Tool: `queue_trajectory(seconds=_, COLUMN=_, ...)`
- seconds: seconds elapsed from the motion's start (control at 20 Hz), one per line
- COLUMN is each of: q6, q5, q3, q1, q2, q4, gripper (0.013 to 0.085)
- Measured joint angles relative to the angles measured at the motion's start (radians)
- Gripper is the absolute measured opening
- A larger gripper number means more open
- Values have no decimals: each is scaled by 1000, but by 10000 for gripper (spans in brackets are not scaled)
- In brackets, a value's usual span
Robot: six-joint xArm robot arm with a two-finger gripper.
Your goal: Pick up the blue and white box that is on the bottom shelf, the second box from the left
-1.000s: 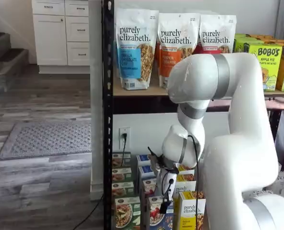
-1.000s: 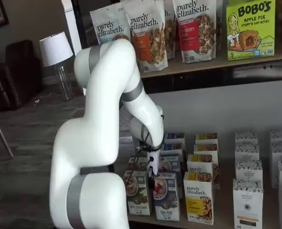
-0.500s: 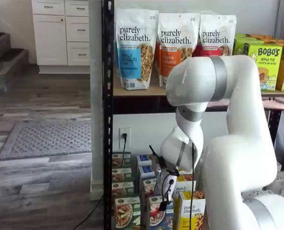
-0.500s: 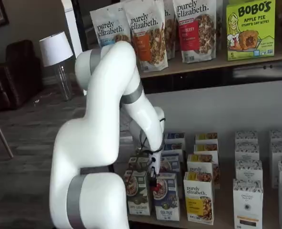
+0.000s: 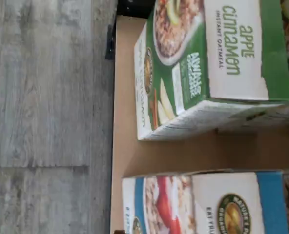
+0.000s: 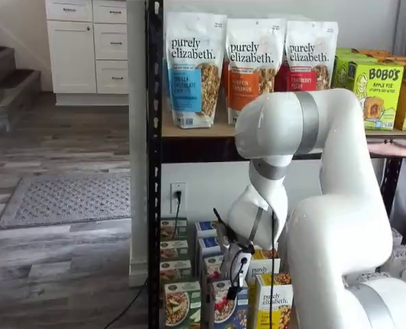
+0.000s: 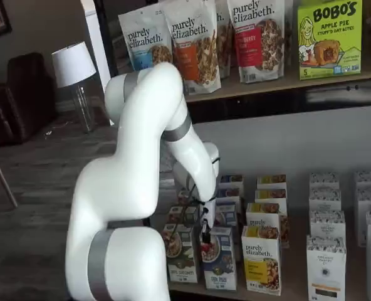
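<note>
The blue and white box point(image 7: 219, 263) stands at the front of the bottom shelf point(image 7: 295, 266), between a green-and-white box point(image 7: 180, 253) and a yellow "purely elizabeth" box point(image 7: 261, 259). It also shows in a shelf view point(image 6: 223, 308) and in the wrist view point(image 5: 217, 202), beside the green apple cinnamon box point(image 5: 208, 63). My gripper point(image 7: 205, 231) hangs just in front of the blue box's upper part, near its edge toward the green box. It also shows in a shelf view point(image 6: 234, 277). Its black fingers show no plain gap and hold no box.
More rows of the same boxes stand behind the front ones. White boxes point(image 7: 326, 266) fill the shelf's right part. Granola bags point(image 6: 195, 68) and Bobo's boxes point(image 6: 376, 92) stand on the shelf above. A black post point(image 6: 153, 205) stands at the left. My arm point(image 7: 135, 188) covers part of the shelf.
The arm has shifted a little and the gripper has come lower, in front of the blue and white box. The boxes have not moved.
</note>
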Motion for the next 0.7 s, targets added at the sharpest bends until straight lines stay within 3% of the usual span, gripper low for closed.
queue_trajectory(seconds=0.4, q6=73, q5=25, q3=-108, q1=-24, q2=82, q4=-99, gripper=850)
queue_trajectory(seconds=0.7, q6=210, q5=52, q3=-194, q1=-39, q2=151, q4=-264, gripper=850)
